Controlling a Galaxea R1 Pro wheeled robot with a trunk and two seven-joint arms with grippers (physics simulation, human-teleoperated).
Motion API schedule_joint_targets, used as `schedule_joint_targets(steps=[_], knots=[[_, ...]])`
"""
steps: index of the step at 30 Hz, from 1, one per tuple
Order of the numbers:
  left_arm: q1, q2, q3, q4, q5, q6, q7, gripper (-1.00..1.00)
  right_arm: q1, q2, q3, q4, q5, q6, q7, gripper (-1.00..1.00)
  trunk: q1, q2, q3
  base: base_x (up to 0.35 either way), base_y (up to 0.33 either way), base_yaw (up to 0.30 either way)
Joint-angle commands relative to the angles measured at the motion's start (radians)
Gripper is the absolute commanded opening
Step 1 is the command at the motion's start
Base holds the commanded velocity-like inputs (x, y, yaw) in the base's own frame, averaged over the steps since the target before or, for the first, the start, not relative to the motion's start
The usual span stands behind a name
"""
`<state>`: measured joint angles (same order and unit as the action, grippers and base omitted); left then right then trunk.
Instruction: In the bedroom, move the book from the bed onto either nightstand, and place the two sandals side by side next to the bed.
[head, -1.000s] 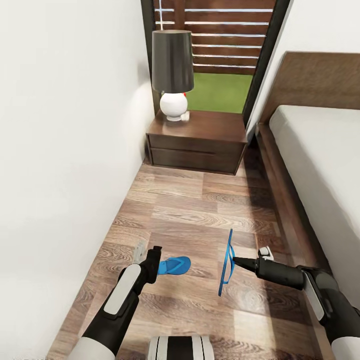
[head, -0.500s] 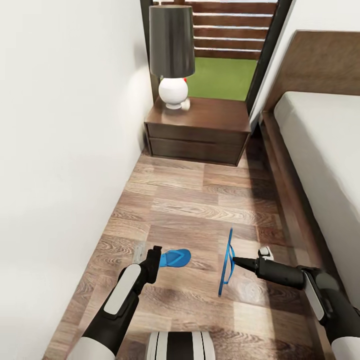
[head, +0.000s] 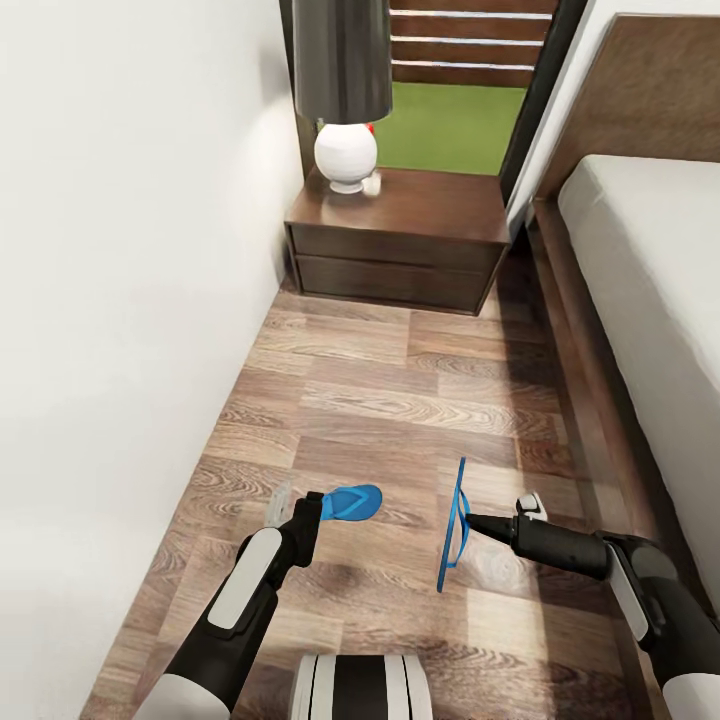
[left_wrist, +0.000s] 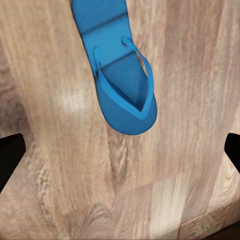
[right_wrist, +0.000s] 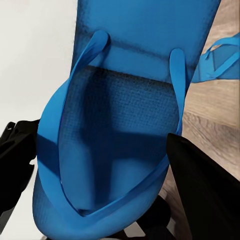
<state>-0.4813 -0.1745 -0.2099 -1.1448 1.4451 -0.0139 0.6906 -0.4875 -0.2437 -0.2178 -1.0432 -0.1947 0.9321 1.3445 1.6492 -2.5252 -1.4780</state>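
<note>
One bright blue sandal (head: 351, 500) lies flat on the wood floor, strap side up, also seen from above in the left wrist view (left_wrist: 120, 75). My left gripper (head: 297, 503) hovers just behind its end, open wide (left_wrist: 120, 152), with nothing between the fingers. My right gripper (head: 470, 520) is shut on the other sandal (head: 453, 525), holding it on edge above the floor beside the bed (head: 650, 260); its sole and straps (right_wrist: 115, 135) show close up between the fingers. The nightstand (head: 400, 240) stands ahead by the headboard. The book is out of view.
A lamp (head: 345, 100) with a dark shade and white round base stands on the nightstand, beside a small white object (head: 372, 185). A white wall (head: 120, 300) runs along the left. The bed's dark wooden frame (head: 590, 400) borders the floor strip on the right.
The whole view has shifted: the nightstand and floor sandal sit higher in the picture and look slightly larger. Both arms keep their pose, and the right gripper still holds its sandal.
</note>
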Motion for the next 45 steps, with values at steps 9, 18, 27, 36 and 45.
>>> schedule_joint_targets(steps=[9, 18, 27, 36, 45], knots=[[0.0, 0.0, 0.0, -0.001, 0.005, -0.003, 0.004, 1.0, 0.0, 0.0, 0.0, 0.0, -0.003, 0.007, 0.001, -1.0, 0.0, 0.0, -0.001, 0.0, 0.0, 0.0], [0.0, 0.0, 0.0, -0.001, 0.005, -0.003, 0.004, 1.0, 0.0, 0.0, 0.0, 0.0, -0.003, 0.007, 0.001, -1.0, 0.002, -0.001, -0.02, 0.0, 0.0, 0.0], [0.0, 0.0, 0.0, -0.001, 0.005, -0.003, 0.004, 1.0, 0.0, 0.0, 0.0, 0.0, -0.003, 0.007, 0.001, -1.0, 0.006, -0.004, -0.055, 0.0, 0.0, 0.0], [0.0, 0.0, 0.0, -0.001, 0.005, -0.003, 0.004, 1.0, 0.0, 0.0, 0.0, 0.0, -0.003, 0.007, 0.001, -1.0, 0.01, -0.006, -0.09, 0.0, 0.0, 0.0], [0.0, 0.0, 0.0, -0.001, 0.005, -0.003, 0.004, 1.0, 0.0, 0.0, 0.0, 0.0, -0.003, 0.007, 0.001, -1.0, 0.014, -0.008, -0.124, 0.0, 0.0, 0.0]])
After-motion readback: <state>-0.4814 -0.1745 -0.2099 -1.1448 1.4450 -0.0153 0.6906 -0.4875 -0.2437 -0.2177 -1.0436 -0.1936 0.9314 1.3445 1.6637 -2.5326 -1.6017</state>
